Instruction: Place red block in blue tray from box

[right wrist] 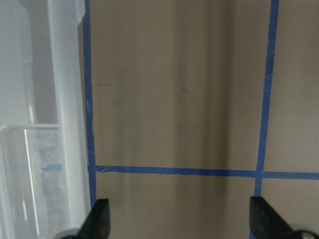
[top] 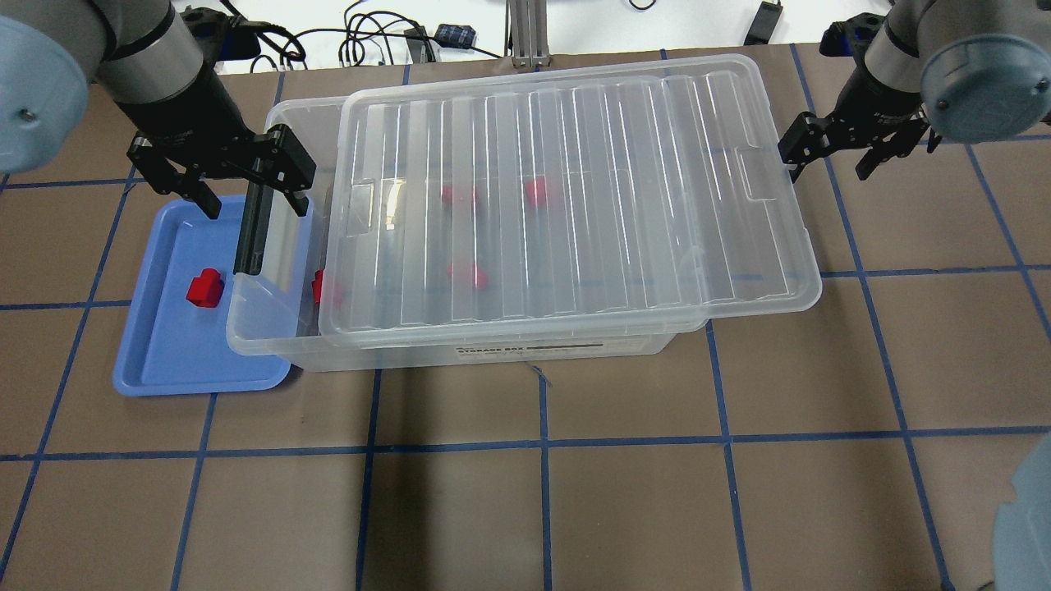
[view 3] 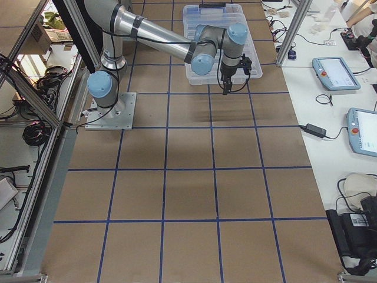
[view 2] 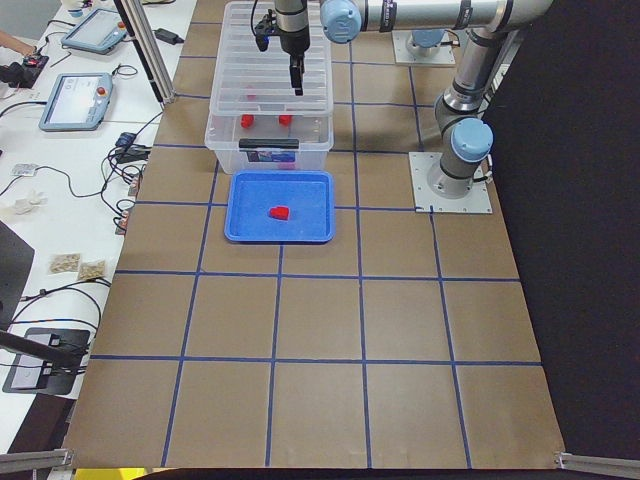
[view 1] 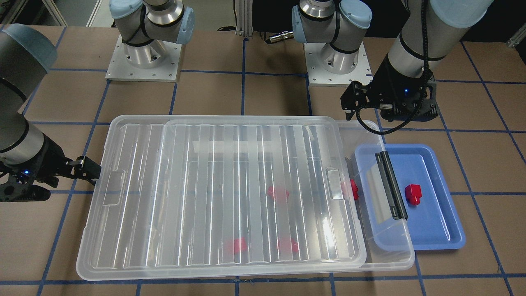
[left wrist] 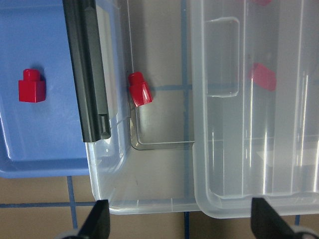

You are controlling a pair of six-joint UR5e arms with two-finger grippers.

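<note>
One red block (top: 204, 288) lies in the blue tray (top: 164, 353), also in the front view (view 1: 413, 193) and the left wrist view (left wrist: 32, 88). A second red block (top: 318, 289) lies in the uncovered left end of the clear box (top: 271, 336), close to the wall by the black latch bar (top: 250, 230). Three more red blocks (top: 468, 275) show through the ribbed lid (top: 575, 189), which is slid towards my right. My left gripper (top: 250, 205) is open and empty above the box's left end. My right gripper (top: 829, 156) is open and empty beside the lid's right end.
The box's left end overlaps the blue tray's rim (view 1: 435, 230). The two arm bases (view 1: 144, 53) stand behind the box in the front view. The brown table with blue grid lines (top: 542, 492) stretches in front of the box.
</note>
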